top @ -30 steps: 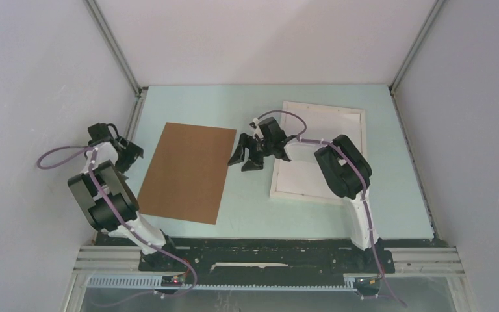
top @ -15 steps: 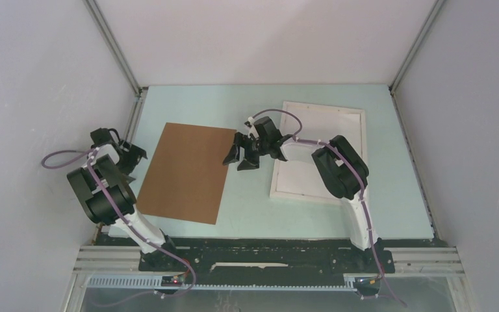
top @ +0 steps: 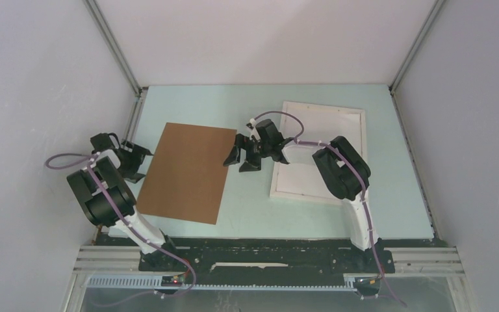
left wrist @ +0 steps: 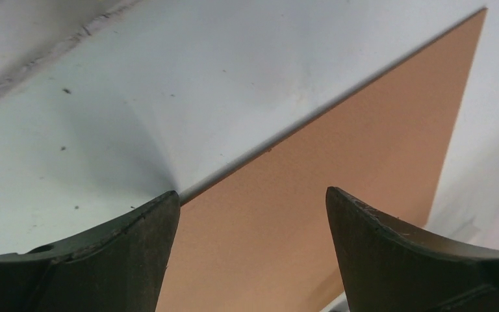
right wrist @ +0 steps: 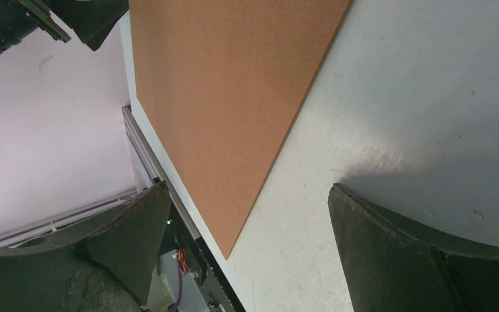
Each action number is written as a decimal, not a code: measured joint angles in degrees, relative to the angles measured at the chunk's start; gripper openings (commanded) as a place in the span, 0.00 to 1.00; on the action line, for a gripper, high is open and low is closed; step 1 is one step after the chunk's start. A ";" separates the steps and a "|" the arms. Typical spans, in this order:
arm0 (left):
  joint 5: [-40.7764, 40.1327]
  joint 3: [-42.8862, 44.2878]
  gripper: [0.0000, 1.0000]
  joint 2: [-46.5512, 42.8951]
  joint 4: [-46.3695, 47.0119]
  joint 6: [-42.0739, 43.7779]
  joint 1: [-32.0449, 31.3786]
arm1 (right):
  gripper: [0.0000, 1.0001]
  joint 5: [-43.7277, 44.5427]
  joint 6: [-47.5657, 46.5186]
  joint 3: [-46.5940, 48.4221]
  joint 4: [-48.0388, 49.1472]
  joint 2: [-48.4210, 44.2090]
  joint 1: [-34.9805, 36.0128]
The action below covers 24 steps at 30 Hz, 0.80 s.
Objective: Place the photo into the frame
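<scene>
A: Entry, top view. Where is the frame (top: pixel 325 106)?

B: It lies flat on the right half of the pale green table (top: pixel 247 208), long side running away from the arm bases. The right arm's forearm crosses above its middle. The area inside the rim reads plain white. I cannot tell whether that is the photo lying face down.

A: Other items?

B: There is a brown backing board (top: pixel 187 172), flat on the left half of the table. It sits well apart from the frame, with bare table between them.

A: Right gripper (top: pixel 239 160)?

B: It hangs over the bare strip between the board and the frame, close to the board's far right corner. In the right wrist view its fingers (right wrist: pixel 390 253) are spread wide with nothing between them. The table and a large part of the board show beneath.

A: Left gripper (top: pixel 138 158)?

B: It is at the board's left edge, near the side wall. In the left wrist view the fingers (left wrist: pixel 136 253) are also spread wide, and the board's edge runs through the gap below them. I cannot tell if there is contact with the board. It has hold of nothing.
</scene>
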 measured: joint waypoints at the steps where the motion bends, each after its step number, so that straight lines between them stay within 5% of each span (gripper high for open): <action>1: 1.09 -0.33 0.93 0.00 0.44 -0.26 0.04 | 1.00 0.52 0.00 -0.02 -0.20 -0.15 -0.04; 13: 18.03 -7.72 0.96 -0.50 8.13 -4.74 -0.70 | 1.00 3.63 -0.35 0.48 -5.77 -1.64 -6.21; 24: 21.35 -10.58 0.99 -2.82 5.11 -4.83 -5.95 | 1.00 13.38 -4.81 17.84 -21.40 2.86 -12.35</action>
